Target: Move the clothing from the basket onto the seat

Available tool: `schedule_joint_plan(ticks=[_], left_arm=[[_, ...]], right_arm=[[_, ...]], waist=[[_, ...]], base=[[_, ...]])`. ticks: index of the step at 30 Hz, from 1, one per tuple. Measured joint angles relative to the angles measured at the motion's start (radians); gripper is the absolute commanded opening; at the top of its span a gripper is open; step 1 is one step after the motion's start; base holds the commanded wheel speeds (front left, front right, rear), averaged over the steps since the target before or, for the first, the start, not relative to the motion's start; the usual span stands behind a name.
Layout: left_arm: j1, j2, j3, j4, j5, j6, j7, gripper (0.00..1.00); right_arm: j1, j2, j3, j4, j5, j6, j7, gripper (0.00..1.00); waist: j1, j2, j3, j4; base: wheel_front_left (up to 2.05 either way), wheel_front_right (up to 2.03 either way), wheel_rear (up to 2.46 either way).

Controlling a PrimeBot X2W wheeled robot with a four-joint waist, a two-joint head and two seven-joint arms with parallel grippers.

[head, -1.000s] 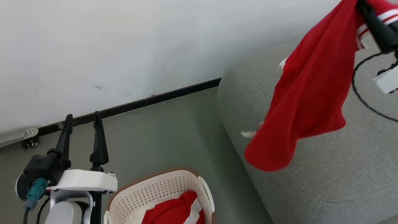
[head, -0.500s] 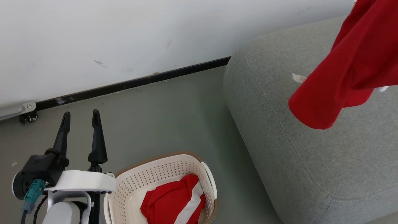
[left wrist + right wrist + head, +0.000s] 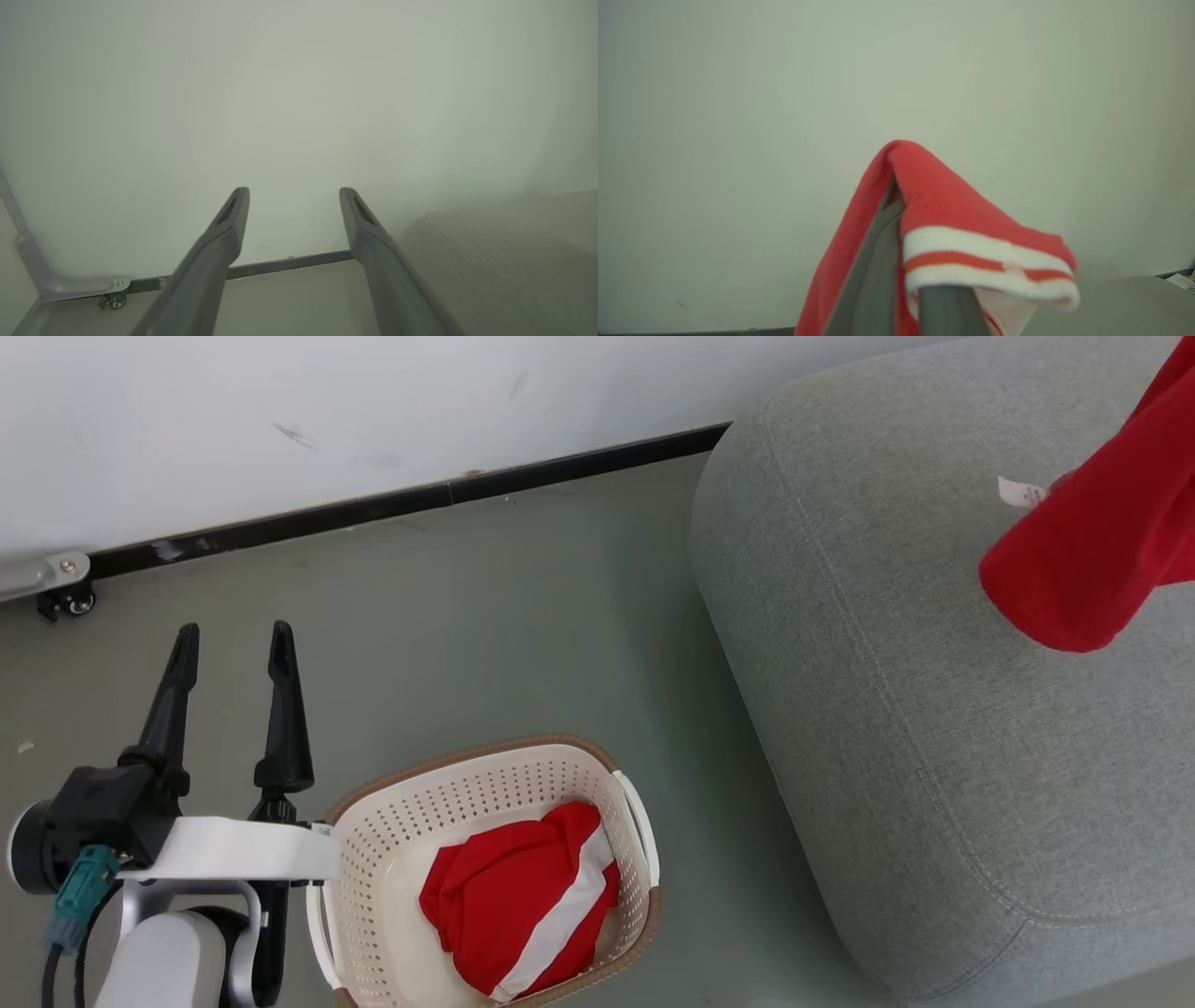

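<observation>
The pale wall (image 3: pixel 373 392) runs across the top of the head view, with a black skirting strip at its foot; below it lies the grey-green floor (image 3: pixel 523 616); the large grey seat (image 3: pixel 915 728) takes up the right side, standing on the floor near the wall; the cream perforated basket (image 3: pixel 373 821) with its brown rim stands on the floor at the bottom centre, apart from the seat; one red garment (image 3: pixel 1092 560) hangs over the seat's far right part, its lower end low over the cushion, though contact cannot be judged; the second red garment (image 3: pixel 504 896), crossed by a white band, lies bunched inside the basket; the left gripper (image 3: pixel 233 635) hovers just left of the basket, fingers spread and holding nothing; the right gripper (image 3: pixel 894 193) is pressed together, pinching the hanging garment by its red-and-white striped trim; a small white tag (image 3: pixel 1019 492) shows at that garment's edge.
</observation>
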Motion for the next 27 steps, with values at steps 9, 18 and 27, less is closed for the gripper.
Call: schedule_joint_plan(ticks=[9,18,27], left_arm=[[-0.045,0.011,-0.011,-0.028,0.01,-0.001,0.023,1.0],[-0.074,0.021,-0.037,-0.045,0.03,-0.01,0.041,1.0],[-0.111,0.032,-0.047,-0.047,0.036,-0.018,0.059,1.0]], right_arm=[[0.0,0.001,-0.024,0.076,-0.012,0.0,-0.03,0.0],[0.006,0.026,-0.028,0.143,-0.019,0.0,-0.061,0.0],[0.089,0.07,-0.026,0.209,-0.006,0.0,-0.094,0.0]], waist=[[0.0,0.0,0.069,0.013],[0.0,0.0,0.13,0.022],[0.0,0.0,0.177,0.026]], base=[[0.0,0.0,0.0],[0.0,0.0,0.0],[0.0,0.0,0.0]])
